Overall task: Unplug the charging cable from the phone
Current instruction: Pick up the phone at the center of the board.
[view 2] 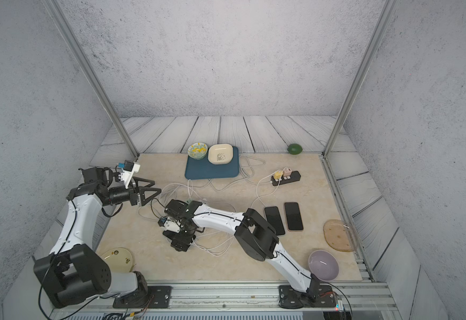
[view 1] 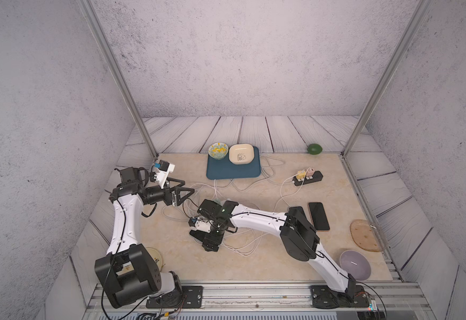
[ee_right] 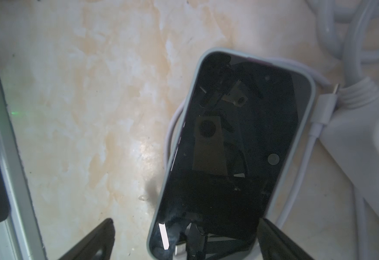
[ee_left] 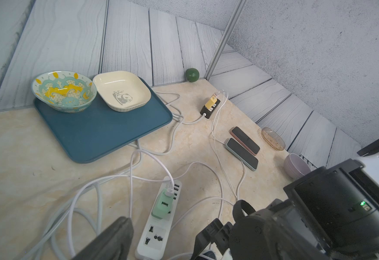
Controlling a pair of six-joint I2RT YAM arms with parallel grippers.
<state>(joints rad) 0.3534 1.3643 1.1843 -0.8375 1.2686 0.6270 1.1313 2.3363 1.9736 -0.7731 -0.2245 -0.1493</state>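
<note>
— What's laid out?
— A table (view 1: 254, 266), marbled; at its far edge a blue tray (view 1: 233, 171); near the middle a white strip (ee_left: 154, 245).
— And your hands?
— My left gripper (view 1: 189, 187) hangs above the table to the left of the strip, jaws spread wide, empty. My right gripper (ee_right: 186, 222) points down on the strip's near side, spread just as wide, and its two fingers (ee_right: 94, 243) straddle one end of the phone (ee_right: 233, 146). Whether they touch it I cannot tell.
— Where does the phone lie?
— Flat on the table, dark screen up, in a pale case, right beside the strip. Only my right wrist view shows it; in both top views my own wrist covers it.
— The cable?
— The cable (ee_right: 308, 153) runs along the phone's long edge, between it and the strip. Its plug (ee_right: 326, 108) lies there too, just beside the phone, metal tip bare, not in the phone.
</note>
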